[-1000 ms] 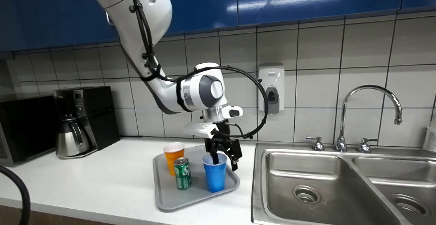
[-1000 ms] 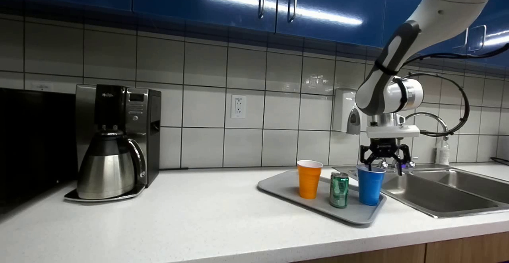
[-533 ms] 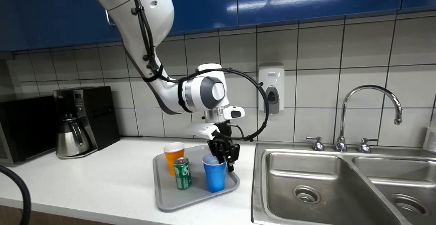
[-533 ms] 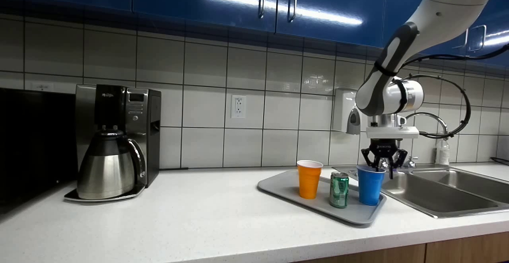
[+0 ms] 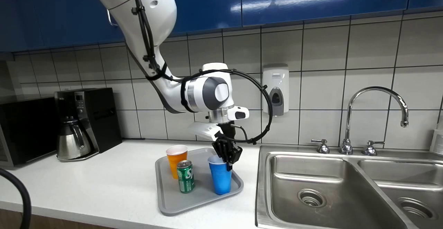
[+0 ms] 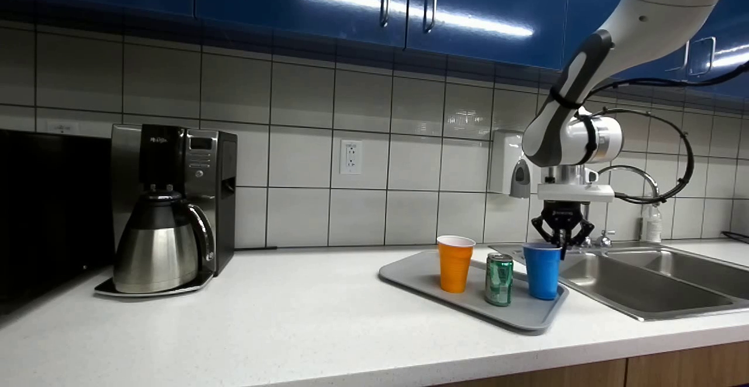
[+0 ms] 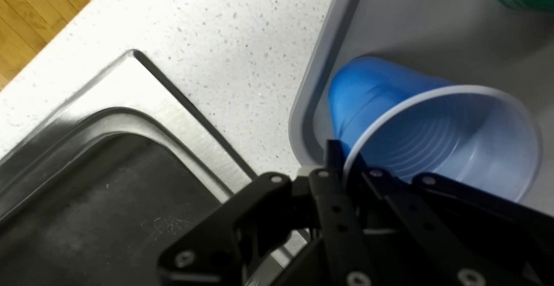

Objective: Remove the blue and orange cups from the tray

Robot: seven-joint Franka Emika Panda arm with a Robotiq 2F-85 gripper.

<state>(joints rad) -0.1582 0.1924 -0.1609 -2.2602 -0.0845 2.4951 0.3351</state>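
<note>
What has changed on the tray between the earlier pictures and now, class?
In an exterior view, the blue cup has shifted slightly to the picture's right; the end effector, open earlier, has closed on its rim. The cup is still on the tray. The orange cup and green can stayed put.

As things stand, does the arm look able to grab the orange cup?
Probably not: its gripper is shut on the rim of the blue cup, so it would likely have to release that first. Nothing sits over the orange cup, though the green can stands close by.
</note>
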